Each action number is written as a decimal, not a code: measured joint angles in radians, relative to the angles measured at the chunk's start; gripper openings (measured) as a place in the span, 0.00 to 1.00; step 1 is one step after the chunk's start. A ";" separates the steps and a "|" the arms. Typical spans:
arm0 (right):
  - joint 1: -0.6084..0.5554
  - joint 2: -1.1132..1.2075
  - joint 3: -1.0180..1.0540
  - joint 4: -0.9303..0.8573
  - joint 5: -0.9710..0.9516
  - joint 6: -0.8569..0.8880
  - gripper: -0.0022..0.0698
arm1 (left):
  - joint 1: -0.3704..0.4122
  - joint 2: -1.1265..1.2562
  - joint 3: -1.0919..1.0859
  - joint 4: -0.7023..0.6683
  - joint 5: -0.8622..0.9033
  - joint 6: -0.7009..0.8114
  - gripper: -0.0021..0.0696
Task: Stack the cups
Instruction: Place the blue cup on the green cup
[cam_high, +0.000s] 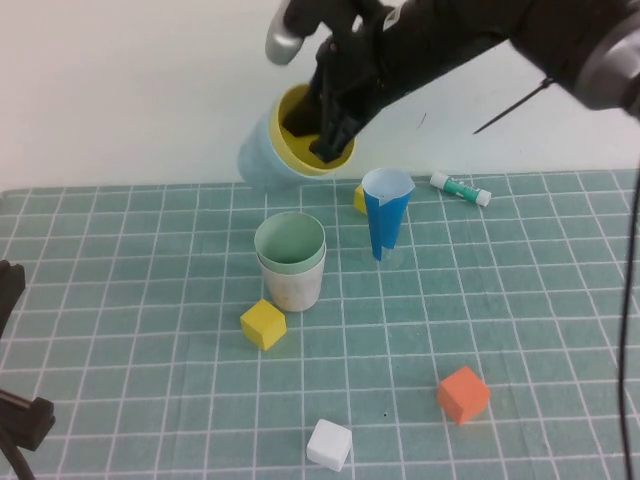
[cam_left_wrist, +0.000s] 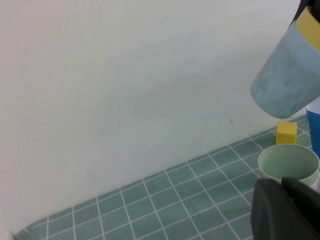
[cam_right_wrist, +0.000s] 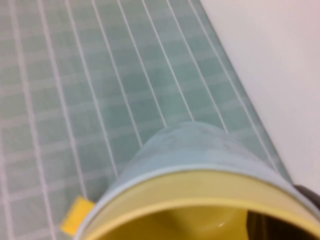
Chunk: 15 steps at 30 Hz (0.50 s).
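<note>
Right gripper (cam_high: 325, 125): above the bench (cam_high: 520, 300), fingers closed on rim of yellow cup (cam_high: 300, 110) nested in blue cup (cam_high: 262, 160)
Left gripper (cam_left_wrist: 287, 210): high at left, fingers shut, empty
Handling: cups seem light, stiff; rim pinch looks best

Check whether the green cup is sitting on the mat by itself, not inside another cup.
No, the green cup is nested inside the off-white cup standing on the mat.

Black right arm (cam_high: 450, 40) — grey rounded joint caps, thin black cable.
</note>
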 joint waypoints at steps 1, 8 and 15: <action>0.003 0.020 -0.020 -0.036 0.012 0.019 0.11 | 0.000 0.000 0.000 0.000 0.000 -0.003 0.03; 0.025 0.144 -0.051 -0.126 0.075 0.053 0.11 | 0.000 0.000 0.000 0.000 0.000 -0.009 0.03; 0.027 0.177 -0.054 -0.147 0.081 0.057 0.11 | 0.000 0.000 0.000 0.000 0.000 -0.009 0.03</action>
